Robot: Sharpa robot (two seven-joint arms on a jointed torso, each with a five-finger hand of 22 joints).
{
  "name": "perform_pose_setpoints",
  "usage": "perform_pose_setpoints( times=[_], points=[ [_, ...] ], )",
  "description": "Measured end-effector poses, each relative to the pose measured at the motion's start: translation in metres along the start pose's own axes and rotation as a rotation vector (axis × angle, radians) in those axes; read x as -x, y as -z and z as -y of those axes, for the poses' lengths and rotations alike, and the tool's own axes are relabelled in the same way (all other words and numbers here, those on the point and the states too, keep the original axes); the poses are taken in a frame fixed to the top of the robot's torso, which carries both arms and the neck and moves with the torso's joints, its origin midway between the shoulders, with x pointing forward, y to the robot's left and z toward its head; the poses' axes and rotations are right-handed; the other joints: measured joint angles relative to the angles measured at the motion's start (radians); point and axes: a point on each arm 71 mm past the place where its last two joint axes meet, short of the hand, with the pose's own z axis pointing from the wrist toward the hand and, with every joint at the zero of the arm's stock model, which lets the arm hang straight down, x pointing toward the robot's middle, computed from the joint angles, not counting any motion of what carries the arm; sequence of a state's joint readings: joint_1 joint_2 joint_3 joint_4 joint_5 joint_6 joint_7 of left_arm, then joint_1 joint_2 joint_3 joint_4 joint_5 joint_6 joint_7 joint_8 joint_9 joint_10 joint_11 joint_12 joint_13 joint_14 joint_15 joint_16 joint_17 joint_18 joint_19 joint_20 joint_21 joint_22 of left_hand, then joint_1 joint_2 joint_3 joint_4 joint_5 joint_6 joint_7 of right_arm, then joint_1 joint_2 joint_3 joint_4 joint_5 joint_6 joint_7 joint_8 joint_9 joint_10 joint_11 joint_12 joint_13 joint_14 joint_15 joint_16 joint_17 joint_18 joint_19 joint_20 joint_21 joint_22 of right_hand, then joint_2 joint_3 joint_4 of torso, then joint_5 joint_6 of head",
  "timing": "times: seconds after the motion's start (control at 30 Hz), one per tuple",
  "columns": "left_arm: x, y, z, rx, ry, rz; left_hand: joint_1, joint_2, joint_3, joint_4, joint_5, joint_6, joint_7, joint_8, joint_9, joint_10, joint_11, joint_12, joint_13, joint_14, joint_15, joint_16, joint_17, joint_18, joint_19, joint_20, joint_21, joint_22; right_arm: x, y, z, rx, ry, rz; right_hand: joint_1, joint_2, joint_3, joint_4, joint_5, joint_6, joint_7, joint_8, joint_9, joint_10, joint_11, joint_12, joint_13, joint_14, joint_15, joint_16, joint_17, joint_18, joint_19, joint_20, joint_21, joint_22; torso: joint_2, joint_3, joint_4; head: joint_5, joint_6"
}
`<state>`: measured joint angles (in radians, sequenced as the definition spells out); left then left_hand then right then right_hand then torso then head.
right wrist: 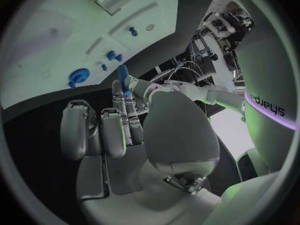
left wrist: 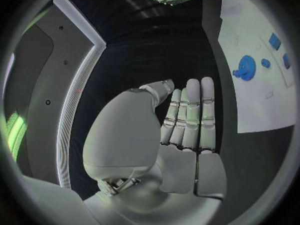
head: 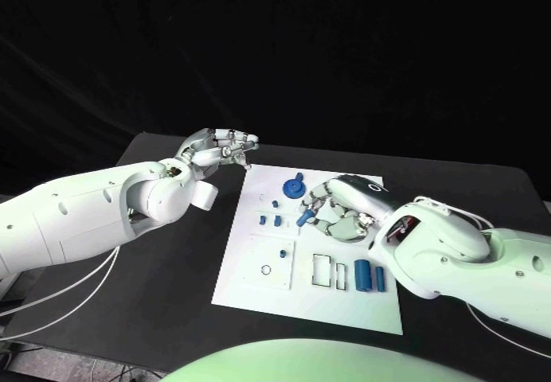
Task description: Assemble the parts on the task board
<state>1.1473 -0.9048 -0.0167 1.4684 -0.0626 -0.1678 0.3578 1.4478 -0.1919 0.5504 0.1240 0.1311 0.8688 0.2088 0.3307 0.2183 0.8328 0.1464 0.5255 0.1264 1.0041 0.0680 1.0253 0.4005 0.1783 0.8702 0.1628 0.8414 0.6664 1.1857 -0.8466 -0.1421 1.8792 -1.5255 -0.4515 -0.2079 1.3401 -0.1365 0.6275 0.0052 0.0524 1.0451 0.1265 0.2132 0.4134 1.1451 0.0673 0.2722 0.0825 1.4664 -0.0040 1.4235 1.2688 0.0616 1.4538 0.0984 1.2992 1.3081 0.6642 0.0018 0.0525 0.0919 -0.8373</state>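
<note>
The white task board (head: 301, 298) lies mid-table. My right hand (head: 341, 212) hovers over its far right part and pinches a small blue peg (head: 306, 216) between thumb and fingers; the right wrist view shows the peg (right wrist: 123, 75) sticking up from the fingertips. A blue round part (head: 294, 188) sits near the board's far edge, with small blue pieces (head: 275, 205) just in front of it. Two blue cylinders (head: 369, 276) lie side by side at the board's right. My left hand (head: 218, 148) hangs off the board's far left corner, holding nothing, fingers straight and side by side (left wrist: 190, 115).
Rectangular recesses (head: 327, 270) and a small ring outline (head: 267, 270) mark the board's near half. Bare black table (head: 172, 278) runs to the left of the board. White cables (head: 69, 298) hang under my left arm.
</note>
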Motion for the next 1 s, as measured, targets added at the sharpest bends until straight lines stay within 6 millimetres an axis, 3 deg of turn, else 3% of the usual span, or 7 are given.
perform_pose_setpoints(
  times=[0.4,0.73,1.0],
  points=[
    [-0.007,-0.005,-0.001,-0.001,0.005,-0.013,0.0,0.0,0.0,0.0,0.0,0.0,0.0,0.0,0.0,0.0,0.0,0.0,-0.001,0.0,0.0,0.0,0.0,0.0,0.0,0.0,0.0,0.0,-0.054,-0.018,-0.035,0.099,-0.082,-0.083,0.0,0.0,0.006,-0.008,0.007,-0.006,0.006,0.011,0.0,0.001,0.002,-0.009,-0.001,0.0,0.0,0.0,-0.002,0.0,0.0,0.0,-0.004,0.0,0.0,0.0004,0.0012,0.011,0.0],
    [-0.01,-0.006,-0.002,0.0,0.006,-0.018,0.0,0.0,0.0,0.0,0.0,0.0,0.0,0.0,0.0,0.0,0.0,0.0,-0.001,0.0,0.0,0.0,0.0,0.0,0.0,0.0,0.0,0.001,-0.078,-0.024,-0.037,0.121,-0.078,-0.145,0.0,-0.001,0.005,-0.009,0.007,-0.007,0.008,0.011,0.0,0.001,0.002,-0.011,-0.002,0.0,0.0,0.0,-0.002,0.0,0.0,0.0,-0.004,0.0,0.0,0.0005,-0.0018,0.019,-0.004],
    [-0.009,-0.006,-0.002,0.003,0.006,-0.018,0.0,0.0,0.0,0.0,0.0,0.0,0.0,0.0,0.0,0.0,0.0,0.0,-0.001,-0.004,0.004,0.0,0.0,0.0,0.0,0.0,0.0,0.001,-0.084,-0.023,-0.032,0.119,-0.041,-0.182,-0.007,-0.007,0.004,-0.01,0.012,-0.009,0.009,0.019,0.0,0.005,0.006,-0.015,-0.002,0.0,0.0,0.0,-0.002,0.0,0.0,0.0,-0.004,0.0,0.0,0.001,-0.0018,0.019,-0.007]
  ],
)
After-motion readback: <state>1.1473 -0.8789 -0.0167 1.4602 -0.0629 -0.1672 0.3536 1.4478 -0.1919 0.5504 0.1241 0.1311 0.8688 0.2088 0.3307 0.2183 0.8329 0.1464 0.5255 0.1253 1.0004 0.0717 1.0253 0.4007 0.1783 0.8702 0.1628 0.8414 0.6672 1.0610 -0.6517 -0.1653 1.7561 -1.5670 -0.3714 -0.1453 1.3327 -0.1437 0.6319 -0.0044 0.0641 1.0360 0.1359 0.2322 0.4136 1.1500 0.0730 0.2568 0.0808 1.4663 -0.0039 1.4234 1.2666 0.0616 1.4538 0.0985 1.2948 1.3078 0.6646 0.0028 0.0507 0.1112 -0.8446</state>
